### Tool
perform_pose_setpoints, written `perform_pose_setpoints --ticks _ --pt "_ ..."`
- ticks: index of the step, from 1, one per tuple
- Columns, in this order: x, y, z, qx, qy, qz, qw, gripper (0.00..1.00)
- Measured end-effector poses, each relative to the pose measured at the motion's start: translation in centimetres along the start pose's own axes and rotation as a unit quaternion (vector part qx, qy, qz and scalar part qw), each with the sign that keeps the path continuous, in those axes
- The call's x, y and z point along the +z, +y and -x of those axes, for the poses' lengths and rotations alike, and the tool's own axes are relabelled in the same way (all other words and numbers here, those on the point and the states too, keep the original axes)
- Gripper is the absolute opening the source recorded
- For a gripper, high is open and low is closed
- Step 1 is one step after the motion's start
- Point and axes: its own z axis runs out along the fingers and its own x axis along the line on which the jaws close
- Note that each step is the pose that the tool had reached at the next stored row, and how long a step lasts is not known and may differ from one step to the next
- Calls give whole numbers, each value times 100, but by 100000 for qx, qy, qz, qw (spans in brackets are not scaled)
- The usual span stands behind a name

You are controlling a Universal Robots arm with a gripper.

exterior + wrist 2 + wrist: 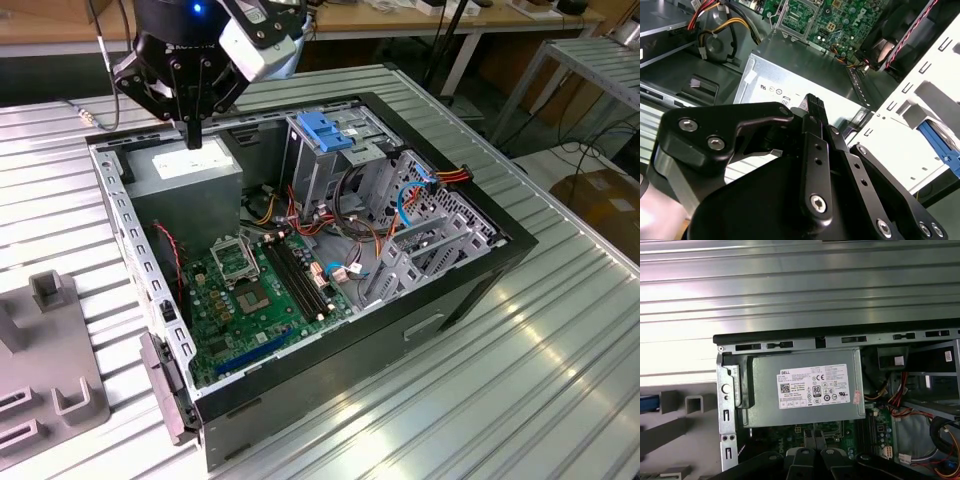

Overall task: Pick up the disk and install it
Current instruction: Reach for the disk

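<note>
- The gripper (193, 135) hovers over the power supply (195, 170) at the far corner of the open computer case (480, 215), on the exterior view's left. Its fingers (808, 438) are clenched together with nothing between them.
- The task looks barely begun: nothing is grasped, and no drive is being carried toward the drive cage (325, 140).
- The disk (649, 403) seems to be the blue-edged piece sitting on the grey fixture (690, 405) outside the case. Only a blue strip shows, so its body and label cannot be made out.
- By this reading both the pick-up and the installation remain to be done.
- The exterior view gives the whole layout: case, motherboard (250, 290), cage and the slotted fixture on the ribbed bench (500, 380).
- The first wrist view looks straight down on the power supply's label and the case rim.
- The second wrist view shows the closed fingers at close range above the power supply, with the blue strip past the case wall.
</note>
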Motion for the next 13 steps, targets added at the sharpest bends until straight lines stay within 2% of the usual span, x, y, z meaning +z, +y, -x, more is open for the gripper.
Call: perform_pose_setpoints --ticks 7,13 --pt "-1 -3 -35 0 -1 3 100000 10" --pt "-3 -8 -113 2 1 -2 100000 10"
